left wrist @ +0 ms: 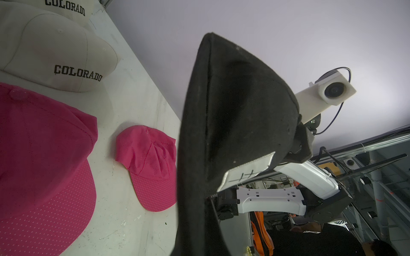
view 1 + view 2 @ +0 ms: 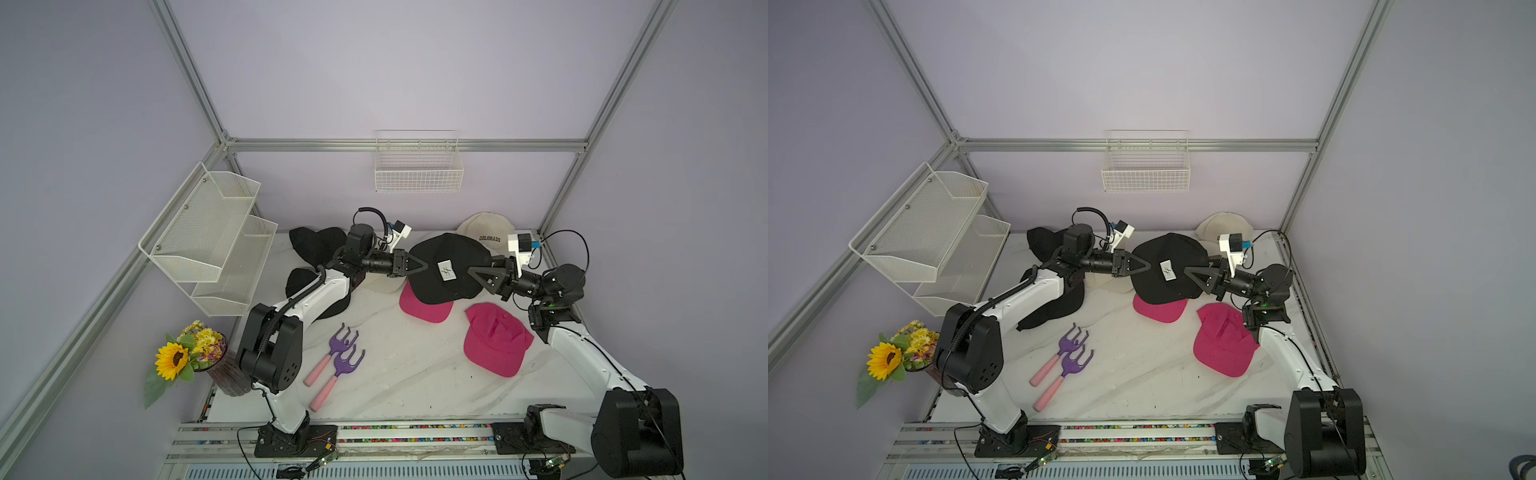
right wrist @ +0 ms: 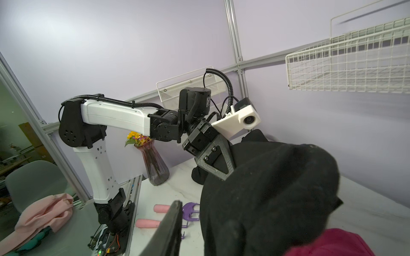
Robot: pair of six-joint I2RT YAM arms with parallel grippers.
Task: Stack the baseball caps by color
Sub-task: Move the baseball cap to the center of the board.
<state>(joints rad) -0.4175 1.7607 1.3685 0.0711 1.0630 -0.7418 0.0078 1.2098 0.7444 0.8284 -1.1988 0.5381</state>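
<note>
top views read with twelve o'clock at the back wall. a black fabric baseball cap with a white sewn label (image 2: pixel 451 266) hangs above the white marble-patterned table (image 2: pixel 415 374) at about one o'clock, label facing up. the left gripper (image 2: pixel 424 266) is pinched closed on this cap's rim at its nine o'clock side. the right gripper (image 2: pixel 470 270) meets the rim at three o'clock. in the right wrist view one finger (image 3: pixel 170 223) stands clear of the fabric and the other is hidden, so whether it grips cannot be told. a hot pink cap with a dotted brim (image 2: pixel 426 309) lies on the table at the held cap's six o'clock, partly covered by it in both top views. a second hot pink cap (image 2: pixel 496 338) lies at the table's three o'clock. a cream cap lettered "colorado" (image 2: pixel 486 232) sits in the one o'clock corner. another cream cap (image 2: pixel 384 286) shows beneath the left gripper. one plain black cap (image 2: pixel 316 245) lies at ten o'clock and a further black cap (image 2: pixel 301 282) just nearer, partly under the left arm. two purple plastic hand rakes with pink handles (image 2: pixel 332 365) lie at eight o'clock.
</note>
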